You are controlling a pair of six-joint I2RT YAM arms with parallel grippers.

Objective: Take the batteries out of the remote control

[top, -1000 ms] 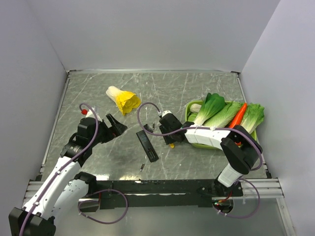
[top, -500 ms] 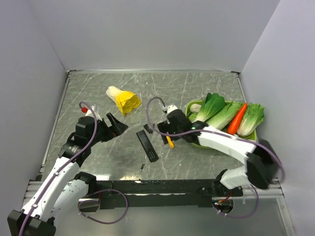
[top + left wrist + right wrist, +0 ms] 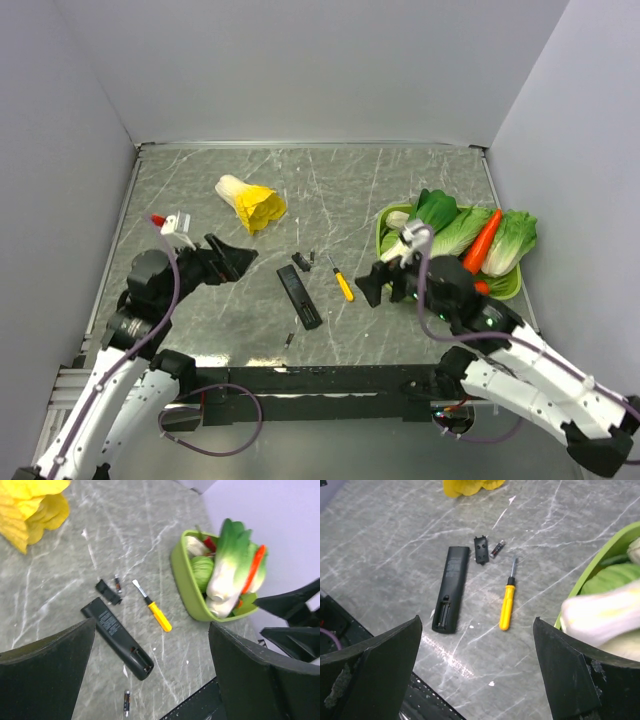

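The remote control (image 3: 299,296) (image 3: 117,637) (image 3: 451,589) lies flat at the table's middle, its battery compartment uncovered and empty. One of the batteries (image 3: 311,258) (image 3: 117,584) (image 3: 497,548) rests beside the small black cover (image 3: 300,263) (image 3: 108,591) (image 3: 481,549). The other (image 3: 290,340) (image 3: 126,702) lies near the front edge. My left gripper (image 3: 238,258) (image 3: 152,675) hovers open to the remote's left, holding nothing. My right gripper (image 3: 372,284) (image 3: 477,670) hangs open to the right of the yellow-handled screwdriver (image 3: 343,283) (image 3: 156,612) (image 3: 507,602), also holding nothing.
A green tray (image 3: 385,215) (image 3: 185,587) (image 3: 600,562) with bok choy and a carrot (image 3: 483,235) stands at the right. A yellow cabbage (image 3: 250,203) (image 3: 30,510) lies at the back left. Grey walls enclose the table.
My right gripper opened, left the screwdriver lying on the table and rose, shifting slightly to the right. My left arm rose slightly.
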